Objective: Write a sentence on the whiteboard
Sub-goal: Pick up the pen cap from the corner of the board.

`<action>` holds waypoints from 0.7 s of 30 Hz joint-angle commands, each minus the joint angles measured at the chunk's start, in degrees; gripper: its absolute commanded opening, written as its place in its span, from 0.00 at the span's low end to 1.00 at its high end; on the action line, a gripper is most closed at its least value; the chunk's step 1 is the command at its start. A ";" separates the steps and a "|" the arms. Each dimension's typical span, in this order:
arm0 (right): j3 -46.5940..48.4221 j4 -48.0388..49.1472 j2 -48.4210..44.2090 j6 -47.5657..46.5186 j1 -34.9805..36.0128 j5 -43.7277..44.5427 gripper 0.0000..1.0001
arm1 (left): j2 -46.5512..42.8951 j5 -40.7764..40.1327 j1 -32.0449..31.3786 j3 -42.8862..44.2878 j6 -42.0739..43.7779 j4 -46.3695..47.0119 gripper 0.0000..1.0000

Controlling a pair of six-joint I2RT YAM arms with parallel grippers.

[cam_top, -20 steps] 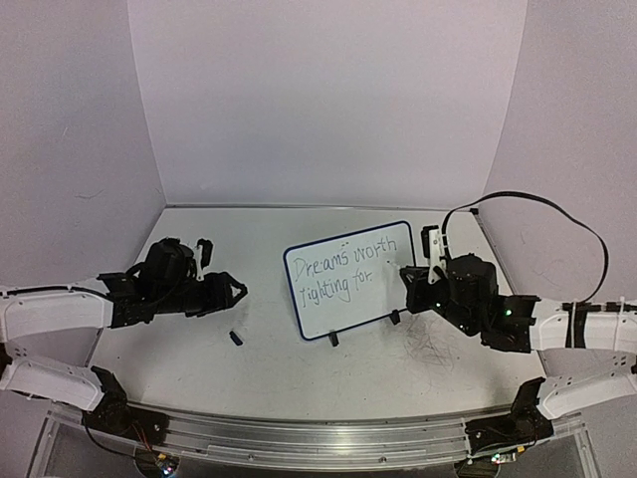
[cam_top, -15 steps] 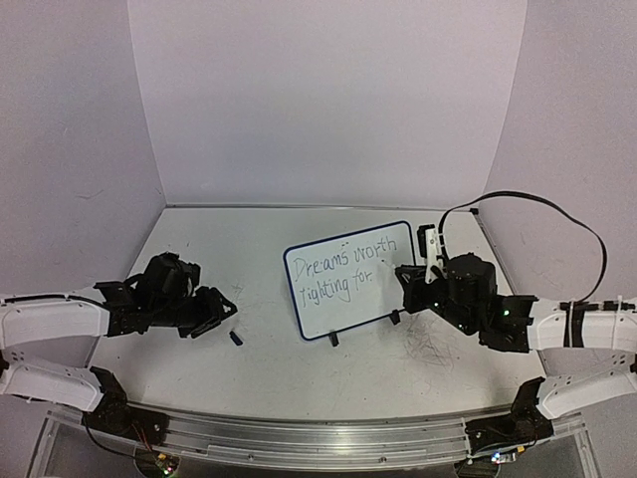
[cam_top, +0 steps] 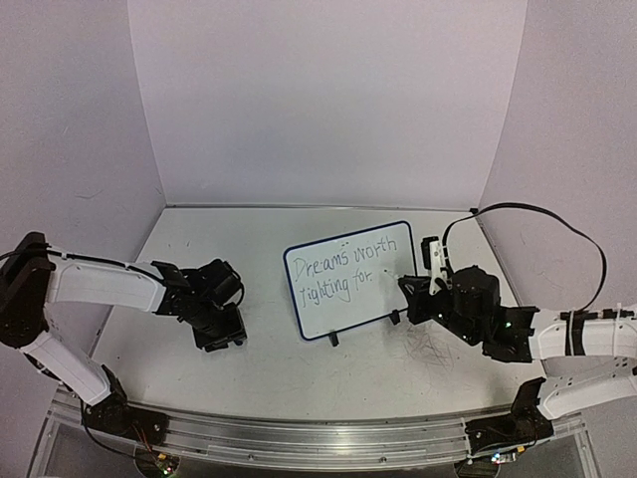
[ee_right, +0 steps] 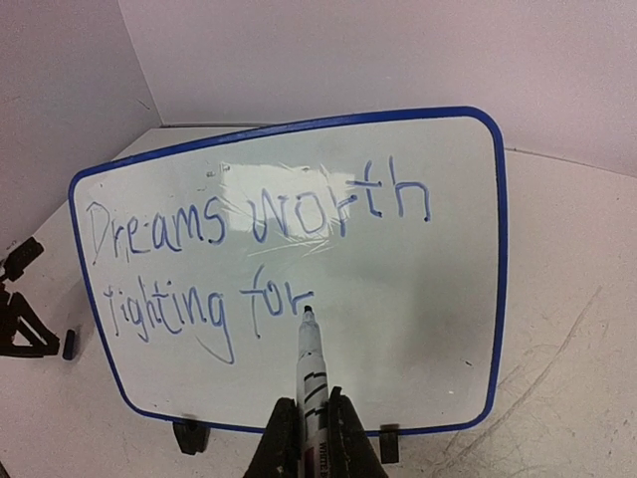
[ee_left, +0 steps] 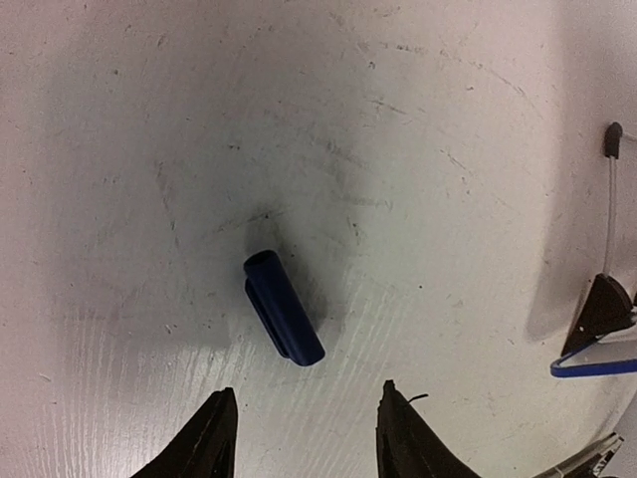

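The whiteboard (cam_top: 370, 299) (ee_right: 418, 299) stands tilted on its black feet at mid-table, and its corner shows at the right edge of the left wrist view (ee_left: 597, 364). The sentence (cam_top: 343, 271) (ee_right: 259, 214) reads "Dreams worth fighting for" in blue. My right gripper (cam_top: 411, 289) (ee_right: 312, 398) is shut on a white marker (ee_right: 310, 358) whose tip sits by the end of "for". My left gripper (cam_top: 225, 335) (ee_left: 308, 388) hangs open just above the table. A dark blue marker cap (ee_left: 284, 321) (ee_right: 69, 346) lies just ahead of its fingertips, untouched.
The tabletop is scuffed, with grey scribble marks (cam_top: 433, 349) near the right arm. A black cable (cam_top: 542, 214) loops above the right arm. White walls close the back and sides. A metal rail (cam_top: 318, 440) runs along the near edge.
My left arm has swung right and down until its gripper is over the marker cap, with the jaws narrower than before. The right gripper and marker have hardly moved.
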 commanded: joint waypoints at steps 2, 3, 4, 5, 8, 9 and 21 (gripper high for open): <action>-0.80 3.44 -2.90 -0.10 -0.11 1.83 0.00 | 5.11 -6.63 -1.36 5.44 -1.12 -4.39 0.48; -1.02 3.44 -3.21 -0.15 -0.12 1.96 0.00 | 6.00 -7.14 -1.63 5.97 -1.07 -4.40 0.47; -1.17 3.44 -3.48 -0.19 -0.14 1.97 0.00 | 6.92 -7.67 -1.98 6.39 -1.09 -4.37 0.46; -1.37 3.51 -3.88 -0.19 -0.12 2.02 0.00 | 7.89 -8.34 -2.30 6.85 -1.18 -4.35 0.46; -2.13 3.95 -4.55 0.05 -0.14 2.00 0.00 | 9.78 -10.37 -2.54 7.09 -1.68 -4.39 0.44; -2.25 4.06 -4.71 0.11 -0.12 1.96 0.00 | 10.31 -10.75 -2.61 7.21 -1.78 -4.35 0.44; -2.40 4.14 -5.70 0.28 -0.16 2.15 0.00 | 15.23 -14.36 -5.09 4.96 -0.67 -6.98 0.25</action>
